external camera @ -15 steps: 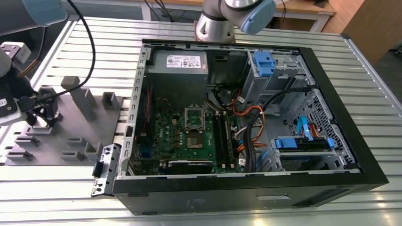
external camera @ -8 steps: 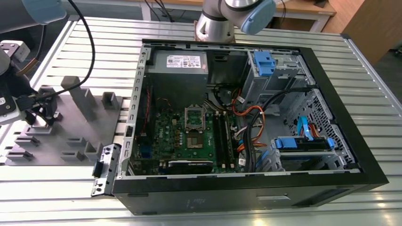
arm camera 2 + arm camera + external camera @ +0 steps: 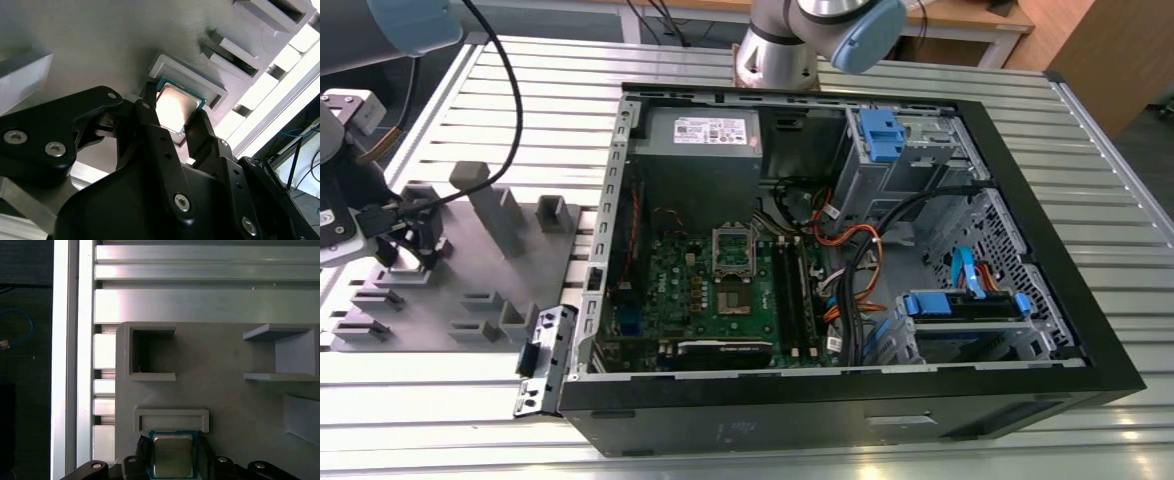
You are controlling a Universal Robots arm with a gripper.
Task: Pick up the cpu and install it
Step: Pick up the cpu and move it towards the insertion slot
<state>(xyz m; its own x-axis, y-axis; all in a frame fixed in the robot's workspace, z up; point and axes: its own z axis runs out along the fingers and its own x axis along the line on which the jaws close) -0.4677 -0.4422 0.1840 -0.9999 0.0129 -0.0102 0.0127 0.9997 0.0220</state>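
The cpu (image 3: 176, 106) is a small square chip with a dull silver top and a dark green rim. It sits between the two black fingers of my gripper (image 3: 172, 114), which press on its opposite edges. In the first wrist view the cpu (image 3: 172, 457) is held in the gripper (image 3: 172, 450) just beside a shallow grey pocket (image 3: 171, 419) of the fixture plate. In the exterior view the gripper (image 3: 408, 248) hangs over the grey fixture plate (image 3: 454, 300) at the exterior view's left. The green motherboard (image 3: 707, 300) with its silver socket frame (image 3: 734, 246) lies inside the open computer case.
Grey blocks and posts (image 3: 491, 205) stand up from the fixture plate near the gripper. The black computer case (image 3: 854, 410) lies open on a slatted metal table (image 3: 1107, 160), with cables (image 3: 854, 250), drive bays (image 3: 961, 305) and a power supply (image 3: 698, 135) inside.
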